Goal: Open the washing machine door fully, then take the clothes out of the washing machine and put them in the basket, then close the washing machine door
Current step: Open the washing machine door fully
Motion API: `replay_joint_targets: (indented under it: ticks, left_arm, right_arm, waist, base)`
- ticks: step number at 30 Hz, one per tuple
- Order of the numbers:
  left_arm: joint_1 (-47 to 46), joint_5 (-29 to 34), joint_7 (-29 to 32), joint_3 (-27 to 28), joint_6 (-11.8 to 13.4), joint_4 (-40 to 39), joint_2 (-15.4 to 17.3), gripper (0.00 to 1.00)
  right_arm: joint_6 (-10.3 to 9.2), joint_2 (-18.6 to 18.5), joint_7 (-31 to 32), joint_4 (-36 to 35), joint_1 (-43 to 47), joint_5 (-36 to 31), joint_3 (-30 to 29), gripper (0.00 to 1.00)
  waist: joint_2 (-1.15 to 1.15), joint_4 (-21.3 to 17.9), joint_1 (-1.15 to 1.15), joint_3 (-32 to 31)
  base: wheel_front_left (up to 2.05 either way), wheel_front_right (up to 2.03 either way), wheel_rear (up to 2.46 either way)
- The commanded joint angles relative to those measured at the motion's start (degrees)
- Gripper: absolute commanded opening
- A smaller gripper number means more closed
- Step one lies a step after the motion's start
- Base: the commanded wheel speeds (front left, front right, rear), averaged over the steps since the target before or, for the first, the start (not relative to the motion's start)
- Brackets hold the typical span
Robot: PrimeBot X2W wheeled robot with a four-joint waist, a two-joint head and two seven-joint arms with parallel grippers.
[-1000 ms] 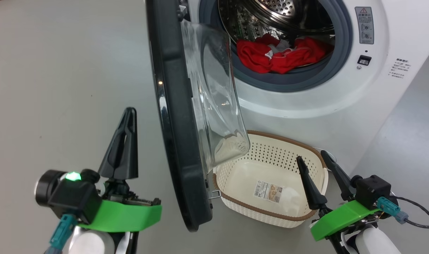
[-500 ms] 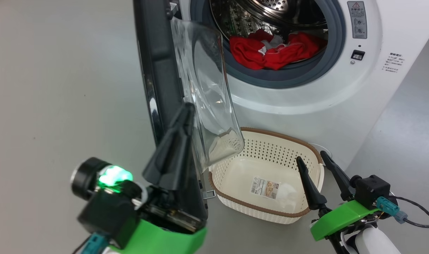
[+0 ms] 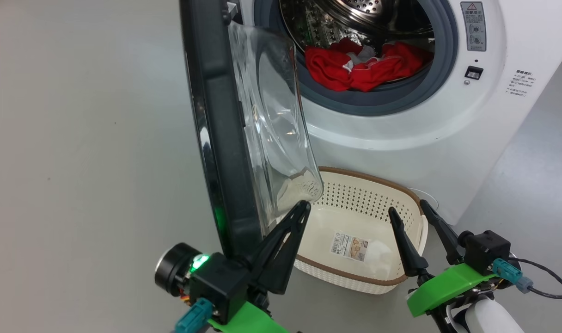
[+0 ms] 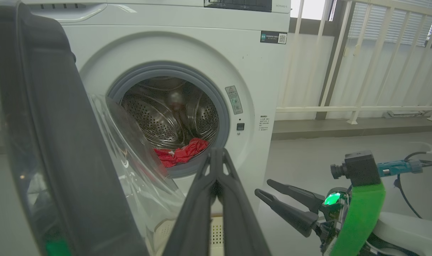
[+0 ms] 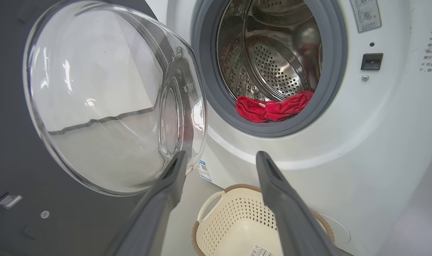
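Observation:
The washing machine (image 3: 401, 134) stands with the washing machine door (image 3: 216, 138) swung out edge-on, its glass bowl (image 3: 271, 115) facing the drum. The clothes (image 3: 359, 69) lie as a red heap with white trim at the drum's front lip, also seen as the clothes (image 4: 182, 155) and the clothes (image 5: 273, 108). The basket (image 3: 378, 185) sits on the floor below the opening with nothing but a sticker inside. My left gripper (image 3: 304, 206) is shut and holds nothing; its tips are just under the glass bowl on the door's inner side. My right gripper (image 3: 407, 207) stands open over the basket's right rim.
Bare grey floor (image 3: 77, 162) spreads to the left of the door. A white railing (image 4: 344, 106) and a low ledge run behind the machine on its right. A black cable (image 3: 549, 277) trails from my right wrist.
My left gripper has swung from the outer, left side of the door, across its lower edge, to the inner side under the glass. The head camera shifted slightly. The right gripper stayed put.

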Motion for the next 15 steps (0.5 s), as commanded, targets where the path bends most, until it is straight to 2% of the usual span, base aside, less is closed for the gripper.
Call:
replay_joint_targets:
  ticks: [1,15]
  left_arm:
    - [0.1,-0.2,0.9,1.6,0.5,-0.5,0.6,0.00]
    - [1.3,-1.1,0.9,2.0,1.5,6.1,1.3,0.00]
  right_arm:
    - [0.20,0.2,-0.5,-0.9,-2.1,0.4,1.3,1.00]
    - [0.20,0.2,-0.5,-0.7,-2.0,0.2,1.3,1.00]
  waist:
    - [0.00,0.0,0.00,0.0]
    - [0.00,-0.4,0.00,0.0]
  base:
    - [0.00,0.00,0.00]
    - [0.00,0.00,0.00]
